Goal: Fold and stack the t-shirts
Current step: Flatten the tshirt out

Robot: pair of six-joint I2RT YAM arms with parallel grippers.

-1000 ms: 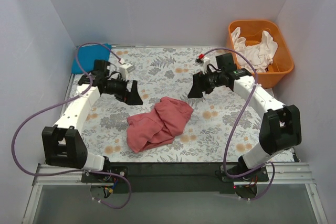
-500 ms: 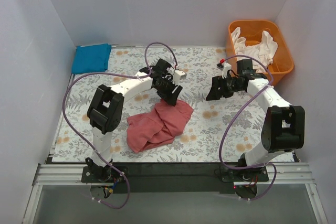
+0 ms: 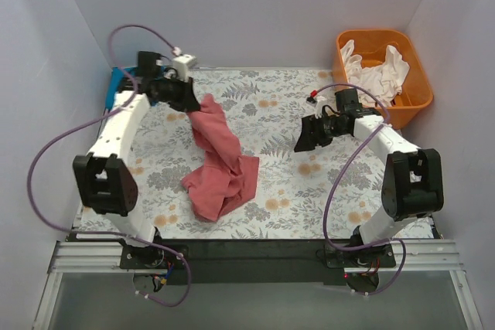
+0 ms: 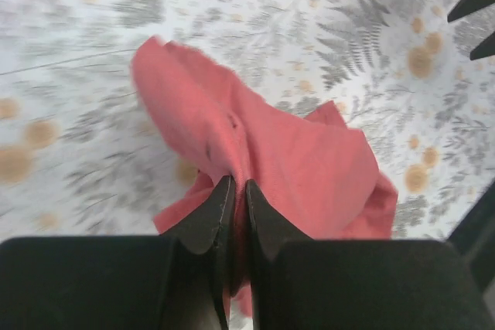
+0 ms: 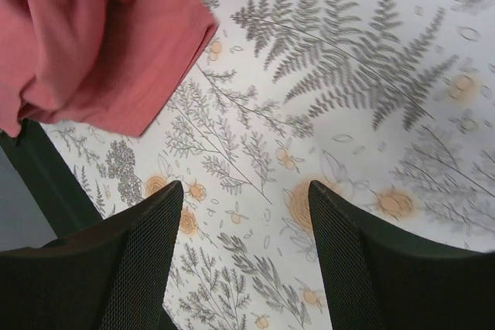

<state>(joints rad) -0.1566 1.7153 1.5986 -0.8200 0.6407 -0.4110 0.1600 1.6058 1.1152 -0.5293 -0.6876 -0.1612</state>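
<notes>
A red t-shirt hangs stretched from the back left down to a crumpled heap on the floral table cover. My left gripper is shut on its upper edge; in the left wrist view the cloth is pinched between the two black fingertips of that gripper. My right gripper stands open over bare table cover to the right of the shirt, holding nothing. In the right wrist view the space between the fingertips of the right gripper is empty, and a shirt corner shows at upper left.
An orange basket with white t-shirts stands at the back right. A blue folded cloth lies at the back left, mostly hidden by the left arm. White walls enclose the table on three sides.
My left gripper closed on the red t-shirt and swung to the back left, lifting and stretching it. The right gripper shifted slightly to the left and stayed open.
</notes>
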